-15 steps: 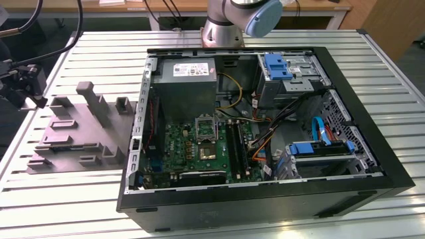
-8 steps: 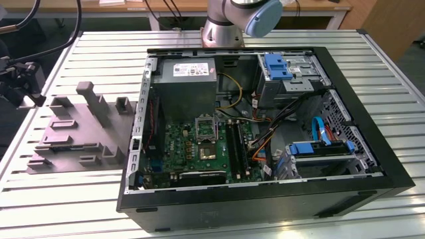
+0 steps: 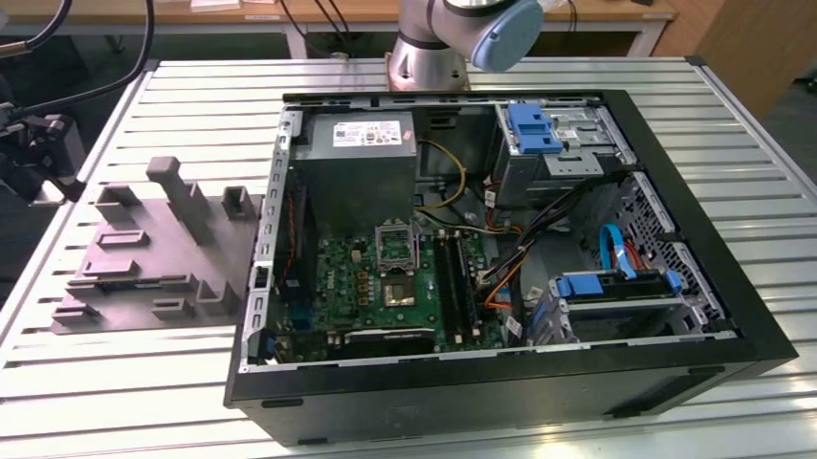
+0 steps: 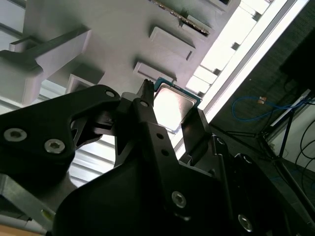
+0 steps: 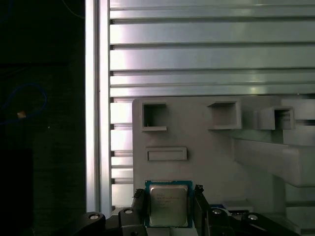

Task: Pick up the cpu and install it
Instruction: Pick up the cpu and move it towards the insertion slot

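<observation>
The cpu [image 5: 168,205] is a small square chip with a silvery top and a thin teal edge. It is held up in the air, close to the slatted table's side rail. My gripper [image 5: 170,209] is shut on the cpu, with one black finger [image 5: 139,201] against each opposite side. In the second wrist view the cpu [image 4: 173,104] sits between the same fingertips [image 4: 146,105] of the gripper [image 4: 172,112]. The exterior view shows the fixture [image 3: 141,249] at its left, beside the open computer case [image 3: 664,239].
Inside the case lies a green motherboard [image 3: 370,287] with a metal-framed socket [image 3: 396,246], plus a power supply [image 3: 364,153], cables and blue drive brackets [image 3: 613,282]. Raised posts [image 3: 179,191] stand on the fixture. The table edge [image 5: 92,123] drops to dark floor beside the cpu.
</observation>
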Robot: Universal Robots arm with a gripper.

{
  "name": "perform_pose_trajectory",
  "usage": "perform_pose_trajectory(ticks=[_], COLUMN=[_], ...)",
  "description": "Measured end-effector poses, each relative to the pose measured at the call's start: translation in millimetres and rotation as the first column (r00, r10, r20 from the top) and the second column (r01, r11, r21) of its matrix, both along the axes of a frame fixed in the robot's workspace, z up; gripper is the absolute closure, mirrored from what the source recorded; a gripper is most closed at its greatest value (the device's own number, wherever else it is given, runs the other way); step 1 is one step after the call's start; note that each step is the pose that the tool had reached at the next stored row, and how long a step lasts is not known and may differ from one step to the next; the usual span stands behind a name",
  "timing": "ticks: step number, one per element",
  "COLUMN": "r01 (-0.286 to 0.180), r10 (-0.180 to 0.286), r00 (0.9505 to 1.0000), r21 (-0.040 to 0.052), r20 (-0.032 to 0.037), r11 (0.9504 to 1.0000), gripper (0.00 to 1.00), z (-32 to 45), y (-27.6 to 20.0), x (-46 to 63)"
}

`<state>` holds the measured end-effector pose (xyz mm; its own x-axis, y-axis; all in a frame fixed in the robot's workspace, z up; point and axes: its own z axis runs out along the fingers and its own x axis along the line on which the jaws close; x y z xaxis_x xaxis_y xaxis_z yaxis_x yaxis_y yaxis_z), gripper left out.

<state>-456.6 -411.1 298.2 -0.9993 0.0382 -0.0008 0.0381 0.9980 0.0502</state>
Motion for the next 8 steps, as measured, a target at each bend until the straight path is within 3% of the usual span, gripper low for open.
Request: perform_pose_trajectory(ticks=[8], r01=[0.0], r10=[0.0], r00=[1.0], r21=[0.0], r20=[-0.0001], r11=[1.0], gripper=[0.53], z=[5.1], y=[0.0], x=[0.0])
